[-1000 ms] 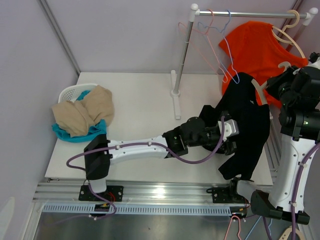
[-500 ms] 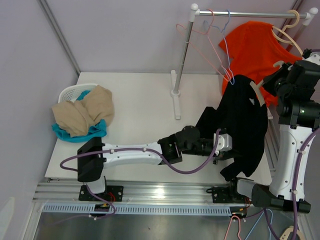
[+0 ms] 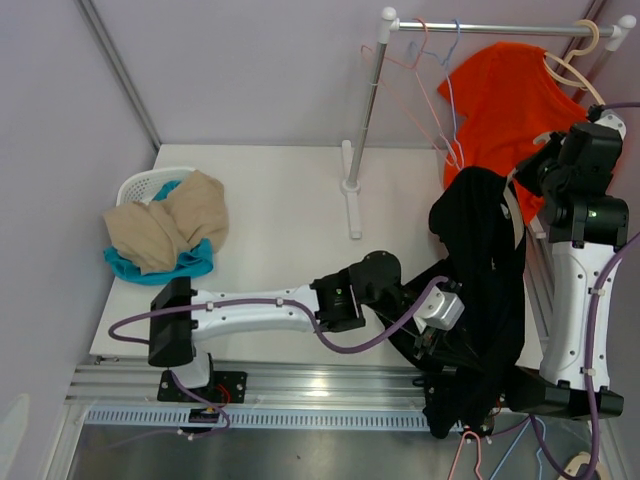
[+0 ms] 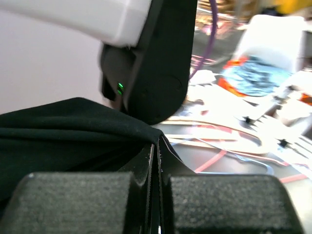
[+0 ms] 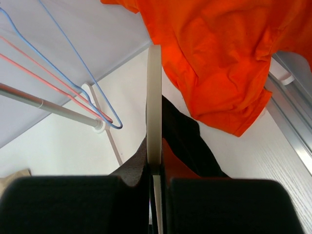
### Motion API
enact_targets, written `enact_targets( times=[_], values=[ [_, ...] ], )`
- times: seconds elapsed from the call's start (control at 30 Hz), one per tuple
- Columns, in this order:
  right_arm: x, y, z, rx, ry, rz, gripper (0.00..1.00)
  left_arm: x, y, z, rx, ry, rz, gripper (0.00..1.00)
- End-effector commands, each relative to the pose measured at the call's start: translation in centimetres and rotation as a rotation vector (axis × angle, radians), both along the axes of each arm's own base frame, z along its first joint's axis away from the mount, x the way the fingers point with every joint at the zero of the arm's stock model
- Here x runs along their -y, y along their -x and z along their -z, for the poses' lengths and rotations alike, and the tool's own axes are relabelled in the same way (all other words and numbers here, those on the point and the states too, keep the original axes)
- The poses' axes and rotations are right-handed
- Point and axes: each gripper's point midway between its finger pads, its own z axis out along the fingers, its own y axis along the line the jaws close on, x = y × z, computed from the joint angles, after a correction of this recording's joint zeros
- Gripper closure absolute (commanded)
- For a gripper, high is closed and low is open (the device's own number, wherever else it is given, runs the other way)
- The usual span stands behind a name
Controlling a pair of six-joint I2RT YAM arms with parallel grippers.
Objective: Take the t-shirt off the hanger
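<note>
The left gripper (image 4: pixel 156 165) is pinching a fold of the black t-shirt (image 3: pixel 490 270), its jaws closed tight on the cloth, high above the front edge of the table (image 3: pixel 280 200). The right gripper (image 5: pixel 155 195) is clamping the pale hanger (image 5: pixel 154 97) edge-on and holding it up on the right side, just below the orange t-shirt (image 3: pixel 510 100) that is hanging from the rail (image 3: pixel 480 28). The black t-shirt is stretching in a long drape between the two, its top over the hanger and its lower part bunching by the left gripper.

The step in hand looks like drawing the shirt off the hanger. To do it well, the right arm should be holding the hanger steady while the left is pulling down and sideways, so the neck opening is sliding off one shoulder of the hanger first. A straight downward tug risks the collar catching. The pull should be smooth, since a thin pinch of cloth may be slipping, and kept clear of the orange t-shirt.
</note>
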Motion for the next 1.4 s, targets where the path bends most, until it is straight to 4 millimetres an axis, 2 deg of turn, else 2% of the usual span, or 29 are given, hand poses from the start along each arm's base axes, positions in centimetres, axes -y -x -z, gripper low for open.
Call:
enact_targets(
  times=[0.0, 0.07, 0.13, 0.17, 0.2, 0.23, 0.27, 0.3, 0.33, 0.37, 0.4, 0.43, 0.47, 0.5, 0.6, 0.63, 0.7, 0.83, 0.93, 0.97, 1.03, 1.1, 1.13, 1.2, 1.23, 1.27, 1.3, 1.33, 1.37],
  values=[
    [0.1, -0.3, -4.4, 0.164, 0.005, 0.025, 1.0, -2.9, 4.6, -1.0, -0.024, -0.027, 0.325, 0.99],
    [0.2, 0.1, -5.3, 0.173, 0.016, 0.023, 1.0, -3.0, 4.7, 0.3, -0.029, -0.081, 0.344, 0.99],
    [0.0, 0.5, -5.3, 0.138, 0.015, 0.009, 1.0, -2.3, 4.0, 4.2, -0.017, -0.208, 0.306, 0.99],
    [-0.5, 0.3, -6.6, 0.146, 0.018, -0.029, 1.0, -1.4, 2.5, 5.6, -0.017, -0.245, 0.225, 0.99],
    [-0.7, 0.8, -5.9, 0.096, 0.015, -0.047, 1.0, -1.6, 1.4, 9.2, -0.049, -0.317, 0.19, 0.99],
    [-1.0, 0.8, -6.2, 0.086, 0.016, -0.064, 1.0, -1.8, 0.0, 9.2, -0.079, -0.304, 0.154, 0.99],
    [-1.2, 0.9, -7.0, 0.09, 0.032, -0.085, 1.0, -1.6, -4.0, 9.2, -0.185, -0.332, 0.029, 0.99],
    [-1.5, 1.3, -6.5, 0.062, 0.032, -0.101, 1.0, -2.3, -6.2, 11.3, -0.238, -0.302, -0.048, 0.99],
    [-1.6, 1.6, -6.5, 0.059, 0.04, -0.106, 1.0, -2.6, -9.1, 10.7, -0.304, -0.282, -0.14, 0.99],
    [-1.6, 1.8, -6.5, 0.056, 0.046, -0.109, 1.0, -3.4, -14.5, 10.1, -0.378, -0.264, -0.296, 0.99],
    [-1.6, 2.3, -6.4, 0.049, 0.064, -0.116, 1.0, -4.0, -17.7, 11.6, -0.492, -0.312, -0.44, 0.99],
    [-1.6, 2.5, -6.4, 0.046, 0.074, -0.122, 1.0, -5.4, -21.3, 11.3, -0.531, -0.303, -0.561, 0.99],
    [-1.5, 2.6, -6.3, 0.041, 0.083, -0.123, 1.0, -6.1, -22.7, 11.4, -0.543, -0.303, -0.635, 0.99],
    [-1.5, 2.6, -6.2, 0.029, 0.09, -0.13, 1.0, -7.2, -25.6, 13.1, -0.532, -0.318, -0.819, 0.99],
    [-3.0, 2.7, -5.3, -0.043, 0.088, -0.223, 1.0, -10.6, -31.0, 13.1, -0.587, -0.327, -1.14, 0.99],
    [-4.4, 2.8, -4.9, -0.068, 0.106, -0.278, 1.0, -11.8, -32.5, 13.5, -0.618, -0.346, -1.212, 0.99],
    [-5.6, 3.1, -3.9, -0.104, 0.139, -0.296, 1.0, -12.9, -33.7, 14.5, -0.644, -0.384, -1.278, 0.99],
    [-5.0, 3.3, -3.9, -0.088, 0.186, -0.238, 1.0, -14.8, -34.7, 15.6, -0.651, -0.372, -1.397, 0.99],
    [-4.5, 3.0, -5.4, -0.015, 0.206, -0.21, 1.0, -16.2, -35.1, 16.7, -0.673, -0.417, -1.47, 0.99],
    [-4.4, 2.5, -6.6, 0.049, 0.219, -0.204, 1.0, -17.0, -35.2, 17.5, -0.686, -0.443, -1.504, 0.99],
    [-3.8, 2.2, -7.5, 0.098, 0.223, -0.177, 1.0, -18.7, -35.6, 17.2, -0.717, -0.422, -1.532, 0.99],
    [-2.9, 1.3, -8.5, 0.144, 0.227, -0.149, 1.0, -19.2, -35.2, 16.2, -0.714, -0.378, -1.501, 0.99],
    [-3.0, 0.8, -8.7, 0.151, 0.23, -0.155, 1.0, -19.9, -34.6, 14.3, -0.696, -0.325, -1.494, 0.99],
    [-3.2, -1.0, -9.0, 0.184, 0.242, -0.169, 1.0, -20.4, -34.0, 12.2, -0.652, -0.283, -1.478, 0.99],
    [-3.2, -1.8, -8.9, 0.195, 0.253, -0.176, 1.0, -20.9, -34.1, 10.2, -0.636, -0.249, -1.489, 0.99],
    [-3.2, -3.0, -10.3, 0.269, 0.271, -0.168, 1.0, -22.0, -34.1, 7.7, -0.575, -0.233, -1.513, 0.99],
    [-3.0, -4.1, -8.9, 0.255, 0.278, -0.162, 1.0, -23.2, -34.6, 7.0, -0.551, -0.242, -1.562, 0.99],
    [-2.5, -4.7, -8.6, 0.265, 0.299, -0.157, 1.0, -25.2, -36.1, 3.5, -0.545, -0.182, -1.599, 0.99],
    [-2.1, -5.6, -10.6, 0.369, 0.328, -0.145, 1.0, -26.4, -36.7, 0.8, -0.541, -0.156, -1.6, 0.99]
  ],
)
